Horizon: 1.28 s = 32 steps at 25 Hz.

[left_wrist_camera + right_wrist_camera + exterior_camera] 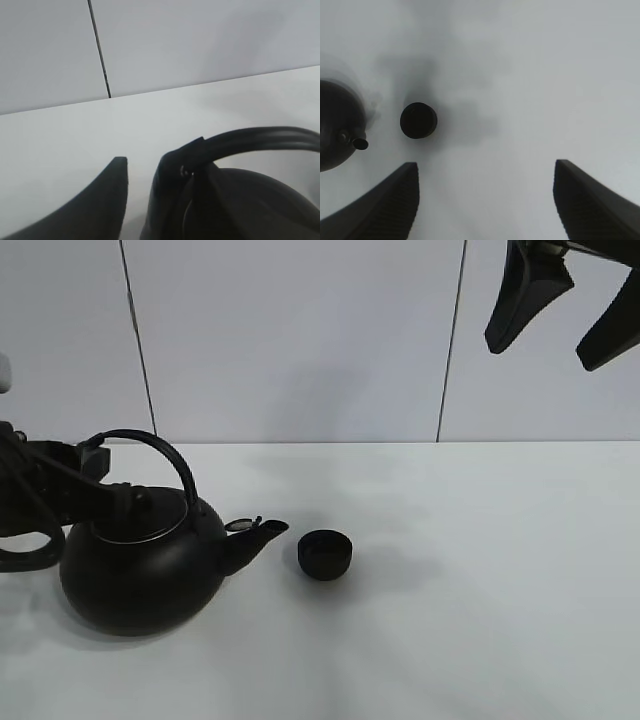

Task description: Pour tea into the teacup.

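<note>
**At the kettle's handle: letting go after the pour**

Beside the kettle (140,575), on the side away from its spout (262,531), I am opening my left gripper (95,472) to release the arched handle (150,445). In the left wrist view one finger (100,200) is standing clear of the handle (260,140) while the other is lying against its base; whether I am still clamping it I cannot tell. The kettle is sitting flat on the table (480,620). The teacup (325,553) is resting just beyond the spout, near it but apart. My right gripper (562,302) is hanging high above the table, well away from the kettle, jaws spread and holding nothing; its wrist camera is looking down on the teacup (418,120).

I judge the step in hand to be the release. Next I am needing to draw my left gripper back from the handle, leaving the kettle on the table.
</note>
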Motion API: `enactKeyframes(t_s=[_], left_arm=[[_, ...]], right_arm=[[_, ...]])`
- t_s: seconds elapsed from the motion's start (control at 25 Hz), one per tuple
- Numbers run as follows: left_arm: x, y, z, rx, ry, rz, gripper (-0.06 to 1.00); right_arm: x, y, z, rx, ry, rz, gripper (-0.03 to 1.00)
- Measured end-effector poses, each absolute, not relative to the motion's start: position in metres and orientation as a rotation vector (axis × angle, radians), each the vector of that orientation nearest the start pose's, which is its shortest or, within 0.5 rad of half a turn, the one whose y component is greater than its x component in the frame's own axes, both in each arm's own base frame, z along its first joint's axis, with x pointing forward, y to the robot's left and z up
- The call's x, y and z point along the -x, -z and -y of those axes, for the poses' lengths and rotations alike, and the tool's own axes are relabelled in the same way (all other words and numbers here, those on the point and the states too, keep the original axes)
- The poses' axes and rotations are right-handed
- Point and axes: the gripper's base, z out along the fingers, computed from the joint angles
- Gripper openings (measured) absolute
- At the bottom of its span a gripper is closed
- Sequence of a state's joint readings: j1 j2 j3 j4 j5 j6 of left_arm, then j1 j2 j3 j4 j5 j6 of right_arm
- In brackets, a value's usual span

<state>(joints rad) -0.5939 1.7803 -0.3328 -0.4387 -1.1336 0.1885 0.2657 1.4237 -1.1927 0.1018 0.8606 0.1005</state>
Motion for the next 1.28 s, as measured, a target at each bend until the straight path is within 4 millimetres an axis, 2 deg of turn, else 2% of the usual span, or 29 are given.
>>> enactKeyframes(t_s=[0.16,0.36,0.52,0.84,1.08,1.16,1.28], left_arm=[[-0.218,-0.122,0.106,-0.244,0.083,-1.836,0.32],[-0.206,-0.118,0.109,-0.351,0.154,-1.849,0.36],[-0.198,-0.126,0.106,-0.358,0.182,-1.825,0.36],[-0.177,-0.136,0.084,-0.242,0.173,-1.827,0.36],[-0.174,-0.160,0.082,-0.148,0.259,-1.726,0.36],[-0.178,-0.175,0.085,-0.119,0.296,-1.674,0.36],[-0.190,-0.200,0.099,-0.159,0.336,-1.717,0.36]], right_arm=[[-0.285,-0.317,-0.085,0.157,-0.260,-2.585,0.52],[-0.285,-0.318,-0.085,0.155,-0.263,-2.579,0.52],[-0.285,-0.318,-0.085,0.152,-0.270,-2.578,0.52],[-0.285,-0.318,-0.087,0.136,-0.305,-2.580,0.52],[-0.285,-0.318,-0.087,0.134,-0.307,-2.576,0.52],[-0.285,-0.318,-0.087,0.134,-0.307,-2.576,0.52],[-0.285,-0.318,-0.087,0.134,-0.307,-2.576,0.52]])
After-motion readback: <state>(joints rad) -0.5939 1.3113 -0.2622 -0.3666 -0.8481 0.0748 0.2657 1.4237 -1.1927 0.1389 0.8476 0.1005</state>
